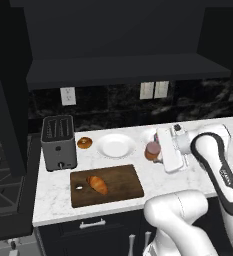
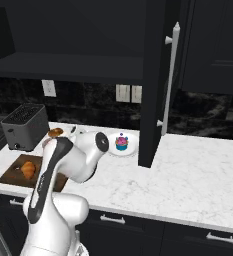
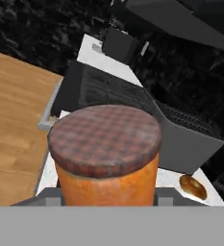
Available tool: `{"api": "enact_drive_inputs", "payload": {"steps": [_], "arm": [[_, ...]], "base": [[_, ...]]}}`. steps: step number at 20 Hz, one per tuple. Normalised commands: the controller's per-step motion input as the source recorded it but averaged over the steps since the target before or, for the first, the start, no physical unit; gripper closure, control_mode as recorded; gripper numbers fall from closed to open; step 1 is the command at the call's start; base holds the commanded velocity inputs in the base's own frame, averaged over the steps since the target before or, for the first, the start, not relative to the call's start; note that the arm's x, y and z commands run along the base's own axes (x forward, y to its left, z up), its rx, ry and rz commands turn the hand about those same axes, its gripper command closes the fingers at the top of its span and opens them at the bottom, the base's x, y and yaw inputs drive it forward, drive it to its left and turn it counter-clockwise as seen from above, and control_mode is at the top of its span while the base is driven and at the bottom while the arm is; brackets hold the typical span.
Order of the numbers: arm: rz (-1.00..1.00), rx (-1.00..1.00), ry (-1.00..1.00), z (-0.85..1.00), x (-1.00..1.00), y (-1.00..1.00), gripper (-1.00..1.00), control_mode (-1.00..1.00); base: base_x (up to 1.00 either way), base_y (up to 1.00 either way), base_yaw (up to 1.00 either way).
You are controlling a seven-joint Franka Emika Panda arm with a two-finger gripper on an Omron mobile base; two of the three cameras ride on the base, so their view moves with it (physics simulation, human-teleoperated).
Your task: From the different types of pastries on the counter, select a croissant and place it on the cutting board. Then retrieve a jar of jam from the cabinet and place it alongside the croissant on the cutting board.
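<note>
Marble surface (image 1: pixel 153 182), centre frame: fingers clasp the jam jar (image 1: pixel 152 150). Best lowered upright onto bare cutting board (image 1: pixel 123 181), right of the croissant (image 1: pixel 97 184).

One croissant (image 1: pixel 97 184), one donut (image 1: pixel 84 142), one cupcake (image 2: pixel 121 141), one jam jar (image 3: pixel 106 153), one cutting board (image 1: pixel 123 184), one toaster (image 1: pixel 58 141).

Arm (image 1: pixel 215 160): glossy white rounded shells, thick tubular links. Dark, near-black bands at the joints; one long dark strip runs down the forearm link with small pale lettering, unreadable. Round dark cap on the wrist joint (image 2: pixel 102 142). Hand section (image 1: pixel 169 149) is a flat white block with a small grey fitting on top. Base link (image 2: pixel 58 212) is a bulbous white dome.
</note>
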Motion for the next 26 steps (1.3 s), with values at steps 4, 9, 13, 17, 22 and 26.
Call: {"api": "enact_drive_inputs", "payload": {"steps": [4, 9, 13, 17, 22, 26], "arm": [[0.12, 0.12, -0.01, -0.03, 0.05, -0.01, 1.0, -1.0], [-0.04, 0.19, 0.26, -0.11, 0.06, 0.22, 1.0, -1.0], [-0.15, 0.0, 0.25, -0.01, 0.18, 0.32, 1.0, -1.0], [-0.07, 0.0, 0.22, -0.12, 0.09, 0.29, 1.0, -1.0], [-0.25, -0.03, 0.35, -0.27, 0.31, 0.7, 1.0, -1.0], [0.0, 0.0, 0.03, -0.32, 0.17, 0.03, 1.0, -1.0]], "base": [[0.0, 0.0, 0.0], [0.0, 0.0, 0.0], [0.0, 0.0, 0.0], [0.0, 0.0, 0.0], [0.0, 0.0, 0.0], [0.0, 0.0, 0.0]]}}
